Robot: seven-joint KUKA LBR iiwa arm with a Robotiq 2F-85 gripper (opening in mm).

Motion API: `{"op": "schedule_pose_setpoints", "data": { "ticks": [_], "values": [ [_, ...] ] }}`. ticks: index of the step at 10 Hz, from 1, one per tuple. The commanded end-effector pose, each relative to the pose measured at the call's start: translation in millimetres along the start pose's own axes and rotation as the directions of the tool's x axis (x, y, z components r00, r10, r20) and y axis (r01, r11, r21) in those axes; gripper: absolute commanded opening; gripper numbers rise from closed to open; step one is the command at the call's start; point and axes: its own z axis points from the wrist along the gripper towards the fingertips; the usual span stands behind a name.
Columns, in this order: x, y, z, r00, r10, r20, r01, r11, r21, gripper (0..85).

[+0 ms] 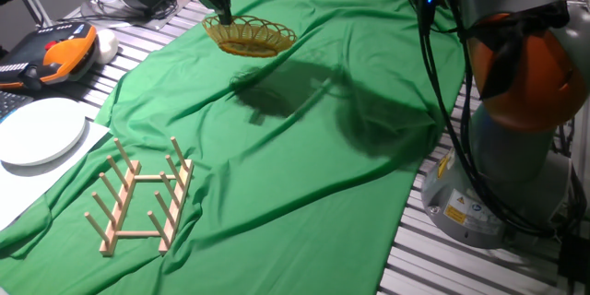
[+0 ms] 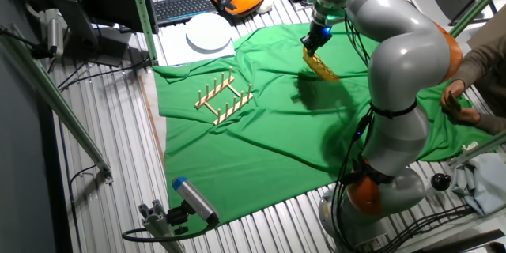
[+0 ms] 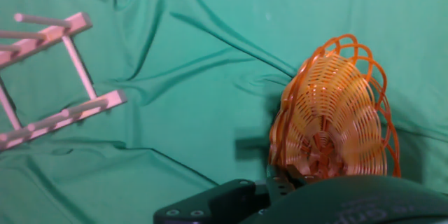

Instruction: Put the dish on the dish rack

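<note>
Green cloth (image 1: 304, 166) bears one dish rack (image 1: 143, 195); above, the gripper (image 1: 219, 2) clamps one dish (image 1: 250, 35).

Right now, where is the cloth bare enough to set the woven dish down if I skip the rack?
Bare green cloth lies between the light wooden peg rack and the robot base. The golden woven dish hangs in the gripper over its far end. Crowded: the left edge, with the white round plate.
</note>
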Motion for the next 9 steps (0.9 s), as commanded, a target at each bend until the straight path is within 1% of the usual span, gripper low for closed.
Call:
{"op": "schedule_pose_setpoints", "data": {
  "ticks": [1, 2, 3, 4, 6, 7, 8, 9],
  "values": [
    [0.0, 0.3, -0.2, 1.0, 0.029, -0.005, -0.029, 0.998, 0.062, 0.0],
    [0.0, 0.3, -0.2, 0.999, 0.053, -0.009, -0.052, 0.998, 0.044, 0.0],
    [0.0, 0.3, -0.2, 0.999, 0.029, -0.021, -0.029, 1.0, -0.012, 0.0],
    [0.0, 0.3, -0.2, 1.0, 0.013, -0.018, -0.013, 1.0, -0.024, 0.0],
    [0.0, 0.3, -0.2, 0.999, 0.002, 0.038, -0.001, 1.0, -0.008, 0.0],
    [0.0, 0.3, -0.2, 0.999, -0.008, 0.043, 0.009, 0.999, -0.038, 0.0],
    [0.0, 0.3, -0.2, 1.0, 0.012, 0.024, -0.01, 0.994, -0.108, 0.0],
    [0.0, 0.3, -0.2, 1.0, 0.017, 0.023, -0.014, 0.991, -0.132, 0.0]
  ]
}}
